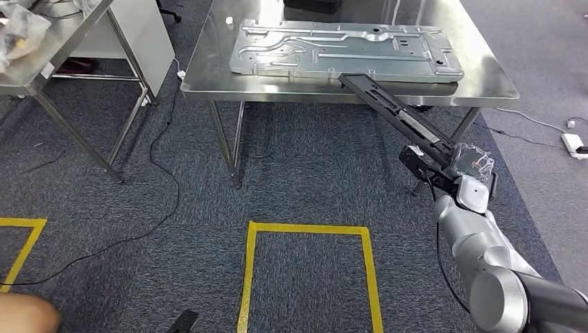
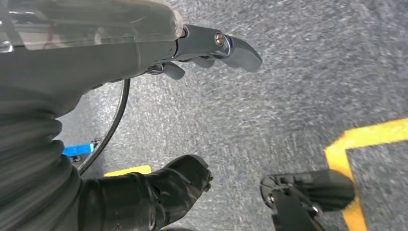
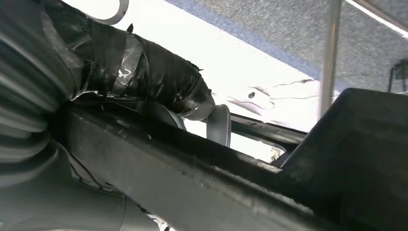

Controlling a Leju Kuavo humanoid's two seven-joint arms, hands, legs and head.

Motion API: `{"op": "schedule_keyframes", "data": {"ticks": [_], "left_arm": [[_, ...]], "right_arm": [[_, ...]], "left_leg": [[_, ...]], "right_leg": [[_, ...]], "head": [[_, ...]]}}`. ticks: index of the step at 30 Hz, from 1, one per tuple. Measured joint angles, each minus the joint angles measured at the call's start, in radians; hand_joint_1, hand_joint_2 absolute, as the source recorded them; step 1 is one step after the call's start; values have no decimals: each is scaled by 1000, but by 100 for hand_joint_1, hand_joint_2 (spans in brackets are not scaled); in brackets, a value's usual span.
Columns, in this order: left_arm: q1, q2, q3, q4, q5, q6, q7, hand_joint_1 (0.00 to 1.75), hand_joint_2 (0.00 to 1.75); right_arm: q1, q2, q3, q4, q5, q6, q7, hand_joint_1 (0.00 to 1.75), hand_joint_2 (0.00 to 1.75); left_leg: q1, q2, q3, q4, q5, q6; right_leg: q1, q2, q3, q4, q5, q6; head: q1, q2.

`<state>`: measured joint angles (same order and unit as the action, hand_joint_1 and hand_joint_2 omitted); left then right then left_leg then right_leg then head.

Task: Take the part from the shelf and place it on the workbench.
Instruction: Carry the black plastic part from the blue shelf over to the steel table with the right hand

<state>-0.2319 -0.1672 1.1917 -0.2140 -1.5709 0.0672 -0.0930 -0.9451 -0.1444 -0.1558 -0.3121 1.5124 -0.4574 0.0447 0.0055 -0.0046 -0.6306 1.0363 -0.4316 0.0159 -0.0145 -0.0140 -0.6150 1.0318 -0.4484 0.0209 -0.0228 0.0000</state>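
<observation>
Now right hand (image 1: 444,166) grips long black plastic part (image 1: 392,107), far tip over steel workbench (image 1: 208,69) front edge; left hand (image 2: 144,57) fingers spread, holding nothing.

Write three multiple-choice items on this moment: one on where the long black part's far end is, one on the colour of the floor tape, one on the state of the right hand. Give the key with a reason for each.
1. Where is the far end of the long black part?
A. At the front edge of the steel workbench, by the grey metal panel
B. On the carpet inside the taped box
C. On the table at far left

2. What colour is the floor tape?
A. Red
B. Yellow
C. White

3. What is the right hand doing?
A. Hanging open, holding nothing
B. Pressing flat on the panel
C. Gripping the near end of the part

Key: 1 A, the head view shows the tip at the bench edge. 2 B, the rectangle's lines are yellow. 3 C, the right wrist view shows fingers wrapped round the black bar.
</observation>
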Motion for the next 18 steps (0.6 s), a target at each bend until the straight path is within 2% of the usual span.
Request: {"op": "schedule_keyframes", "data": {"ticks": [2, 3, 6, 7, 8, 9, 11, 12, 13, 15, 17, 18], "left_arm": [[0, 0, 0, 0, 0, 0, -1, 0, 175], [-1, 0, 0, 0, 0, 0, -2, 0, 175], [-2, 0, 0, 0, 0, -2, -5, 0, 175], [-1, 0, 0, 0, 0, -4, -6, 0, 175], [-1, 0, 0, 0, 0, -5, -7, 0, 175], [0, 0, 0, 0, 0, -6, -7, 0, 175], [-1, -2, 0, 0, 0, -8, -10, 0, 175], [-2, -4, 0, 0, 0, -8, -11, 0, 175], [-3, -5, 0, 0, 0, -9, -12, 0, 175], [-3, -6, 0, 0, 0, -9, -13, 0, 175], [-3, -6, 0, 0, 0, -9, -10, 0, 175], [-4, -6, 0, 0, 0, -9, -9, 0, 175]], "right_arm": [[2, 0, -3, 0, 0, 0, -4, 175, 175], [3, 0, -4, -1, -1, 0, -8, 175, 175], [8, -1, -12, 0, -4, 0, -21, 175, 175], [12, -1, -15, 0, -4, 0, -23, 175, 175], [17, -1, -16, 0, -3, 0, -23, 175, 175], [21, -1, -17, 0, -2, 0, -24, 175, 175], [23, -4, -19, -1, 1, -1, -28, 175, 175], [23, -5, -19, -2, 1, -1, -30, 175, 175], [23, -6, -20, -3, 2, -2, -32, 175, 175], [24, -9, -21, -3, 2, -3, -34, 175, 175], [27, -12, -24, -4, 1, -5, -37, 175, 175], [29, -13, -26, -4, 1, -7, -41, 175, 175]], "left_leg": [[3, -2, 4, -8, 5, 13], [5, -2, 6, -12, 7, 19], [4, -3, 7, -15, 8, 29], [4, -4, 8, -14, 7, 29], [3, -6, 8, -14, 7, 30], [3, -7, 9, -13, 6, 29], [3, -10, 10, -11, 4, 26], [1, -11, 9, -10, 3, 23], [0, -12, 8, -9, 3, 19], [-1, -14, 6, -10, 4, 9], [-1, -13, 3, -4, -4, -1], [-1, -11, -6, 18, -21, -6]], "right_leg": [[-3, 0, -4, 11, -12, 11], [-5, 2, -16, 39, -31, 15], [-6, 8, -101, 222, -116, 21], [-7, 9, -125, 269, -128, 22], [-7, 9, -132, 278, -120, 22], [-7, 9, -119, 248, -94, 20], [-6, 12, -55, 110, -26, 12], [-3, 13, -26, 50, -6, 8], [0, 15, -8, 13, 3, 5], [4, 16, -1, -3, 1, 0], [-2, 13, 2, -9, 5, -11], [-5, 12, 4, -13, 8, -17]], "head": [[0, 0], [0, 0], [0, 0], [0, 0], [0, 0], [0, 0], [0, 0], [0, 0], [0, 0], [0, 0], [0, 0], [-1, 0]]}}
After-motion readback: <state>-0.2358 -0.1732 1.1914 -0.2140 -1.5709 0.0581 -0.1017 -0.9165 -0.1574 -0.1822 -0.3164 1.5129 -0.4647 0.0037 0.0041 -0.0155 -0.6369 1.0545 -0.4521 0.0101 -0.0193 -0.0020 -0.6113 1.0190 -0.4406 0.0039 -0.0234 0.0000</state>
